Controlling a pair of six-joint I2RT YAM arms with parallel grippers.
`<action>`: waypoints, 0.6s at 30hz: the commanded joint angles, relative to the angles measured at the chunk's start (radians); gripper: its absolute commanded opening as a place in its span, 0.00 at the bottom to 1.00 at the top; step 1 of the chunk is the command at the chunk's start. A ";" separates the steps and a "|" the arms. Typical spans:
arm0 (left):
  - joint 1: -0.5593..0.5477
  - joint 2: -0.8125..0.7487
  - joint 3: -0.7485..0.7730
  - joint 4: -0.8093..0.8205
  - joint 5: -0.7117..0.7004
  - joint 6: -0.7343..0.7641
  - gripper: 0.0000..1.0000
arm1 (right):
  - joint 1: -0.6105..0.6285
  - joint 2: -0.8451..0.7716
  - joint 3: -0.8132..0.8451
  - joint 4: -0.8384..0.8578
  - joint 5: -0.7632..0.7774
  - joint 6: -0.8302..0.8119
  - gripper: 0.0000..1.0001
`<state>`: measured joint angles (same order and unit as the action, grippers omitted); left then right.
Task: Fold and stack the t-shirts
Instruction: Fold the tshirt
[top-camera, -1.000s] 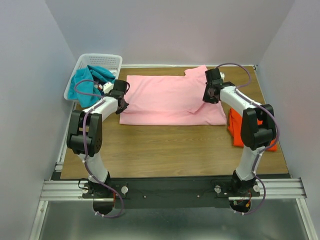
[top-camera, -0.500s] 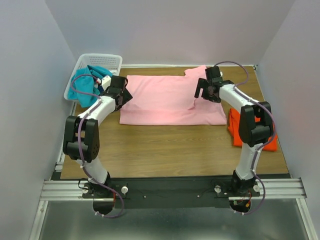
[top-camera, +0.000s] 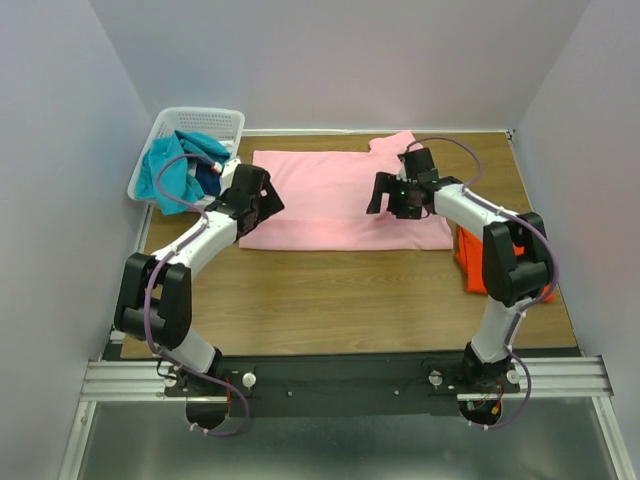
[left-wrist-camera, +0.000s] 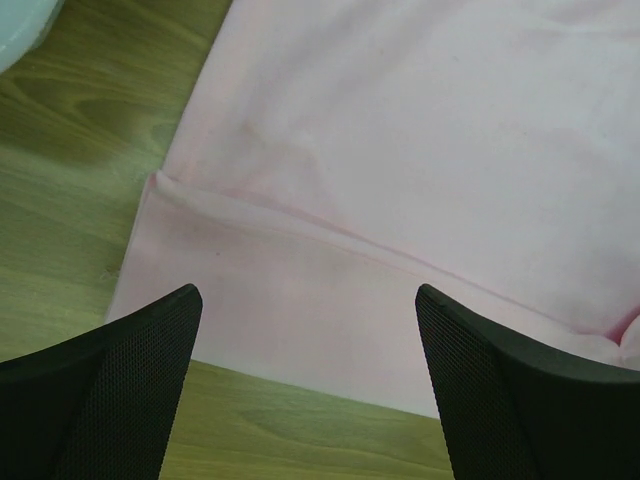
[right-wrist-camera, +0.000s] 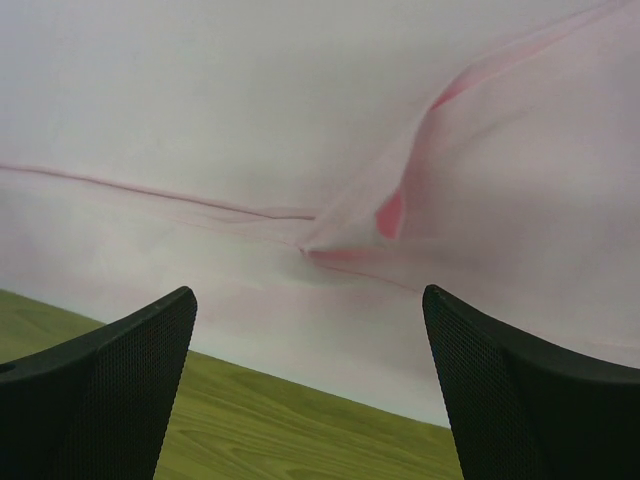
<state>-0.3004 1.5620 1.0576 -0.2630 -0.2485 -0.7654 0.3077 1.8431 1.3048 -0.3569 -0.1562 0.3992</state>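
Left pincer (top-camera: 262, 196) & right pincer (top-camera: 384, 196) are both gaping wide w/ nothing in them, hanging over the pink t-shirt (top-camera: 335, 190) lying flat on the desk (top-camera: 330, 290). Orange t-shirt (top-camera: 467, 256) is sitting at the right edge, teal garment (top-camera: 165, 178) is spilling from the basket (top-camera: 205, 121) far left.

My left gripper (top-camera: 268, 196) has moved in from the left edge of the pink shirt (top-camera: 330, 185). Now it hangs over the shirt's near left corner. My right gripper (top-camera: 380, 195) has slid left, away from the shirt's right side and toward the middle. The two grippers are closer together. My left elbow has dropped back toward me.
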 joint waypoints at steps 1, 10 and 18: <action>-0.006 -0.040 -0.042 0.050 0.038 0.032 0.96 | 0.027 0.096 0.074 0.036 -0.062 -0.003 1.00; -0.006 -0.109 -0.122 0.073 0.046 0.035 0.97 | 0.041 0.300 0.258 0.045 -0.051 0.021 1.00; -0.006 -0.118 -0.124 0.076 0.043 0.043 0.97 | 0.041 0.276 0.298 0.044 -0.026 0.043 1.00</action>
<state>-0.3035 1.4700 0.9352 -0.2134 -0.2153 -0.7437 0.3439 2.1407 1.5829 -0.3191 -0.2001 0.4274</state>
